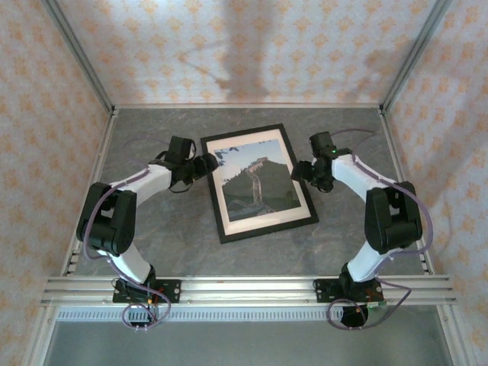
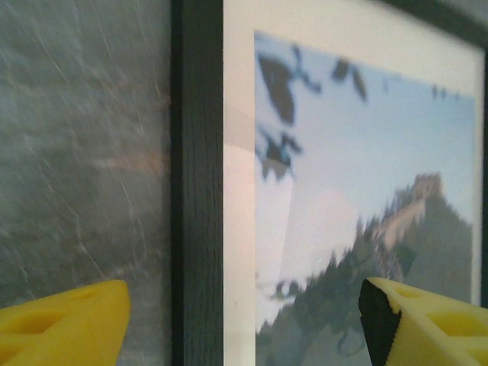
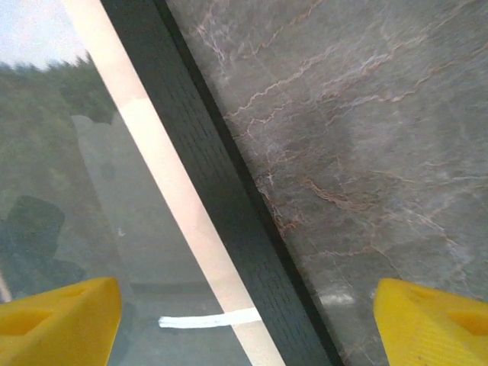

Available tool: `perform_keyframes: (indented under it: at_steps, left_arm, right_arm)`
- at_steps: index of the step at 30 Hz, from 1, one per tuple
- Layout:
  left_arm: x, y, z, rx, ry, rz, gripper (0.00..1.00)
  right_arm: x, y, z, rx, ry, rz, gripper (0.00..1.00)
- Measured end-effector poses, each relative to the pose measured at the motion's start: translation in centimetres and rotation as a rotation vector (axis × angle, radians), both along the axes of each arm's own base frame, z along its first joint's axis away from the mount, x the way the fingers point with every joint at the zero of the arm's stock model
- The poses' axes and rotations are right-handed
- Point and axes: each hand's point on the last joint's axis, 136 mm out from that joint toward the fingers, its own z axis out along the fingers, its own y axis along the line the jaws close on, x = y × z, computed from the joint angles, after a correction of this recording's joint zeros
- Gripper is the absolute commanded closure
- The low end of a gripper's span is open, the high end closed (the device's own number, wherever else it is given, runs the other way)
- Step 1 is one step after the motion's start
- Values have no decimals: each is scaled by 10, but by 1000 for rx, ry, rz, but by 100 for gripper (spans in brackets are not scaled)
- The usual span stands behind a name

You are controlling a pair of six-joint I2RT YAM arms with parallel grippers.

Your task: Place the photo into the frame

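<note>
Framed photo lying flat between two open grippers.

The grey veined table (image 1: 152, 236) carries the black frame (image 1: 269, 230), which lies flat between the two grippers and is turned slightly out of square with the table's edges. The photo (image 1: 259, 187) sits inside it, picture side up, with its white border running along the frame's inner edge on all sides. The left gripper (image 1: 207, 162) is at the frame's left rail near the far corner, and the right gripper (image 1: 300, 171) is at the right rail opposite. Each has its jaws spread wide and holds nothing. In the left wrist view the yellow fingers (image 2: 69, 324) straddle the rail, one over bare table, the other over the print. The right arm's fingers (image 3: 57, 320) straddle their rail the same way. Between them, a small white strip (image 3: 210, 320) crosses the photo's border.
</note>
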Motion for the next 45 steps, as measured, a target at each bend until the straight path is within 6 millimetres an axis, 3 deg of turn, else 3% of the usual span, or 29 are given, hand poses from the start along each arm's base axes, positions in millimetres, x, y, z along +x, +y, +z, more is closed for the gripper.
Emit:
perform_keyframes:
  at_steps: [5, 11, 15, 22, 31, 36, 38, 41, 45]
  left_arm:
    - [-10, -14, -19, 25, 40, -49, 19]
    - [-16, -22, -41, 38, 92, -72, 19]
    - [-7, -29, -36, 16, 75, -83, 20]
    - [1, -33, -38, 5, 99, -91, 20]
    - [9, -34, -41, 24, 170, -87, 21]
    - [11, -30, -40, 22, 188, -83, 20]
    - [13, -28, -39, 16, 185, -89, 20]
    - [30, -16, -30, 37, 107, -84, 19]
    - [37, 17, -1, 90, -13, -38, 18]
  right_arm:
    - [-3, 3, -21, 7, 61, 7, 13]
    - [-5, 11, -25, 51, 75, 22, 15]
    - [-17, 15, -36, 75, 104, 36, 17]
    - [-29, 21, -31, 121, 82, 53, 20]
    - [-72, 33, -31, 187, 135, 44, 22]
    - [-79, 33, -30, 181, 152, 47, 19]
    - [-78, 31, -25, 156, 146, 57, 17]
    - [-68, 20, -6, 68, 84, 64, 13]
    - [-45, -8, 44, -85, -89, 34, 9]
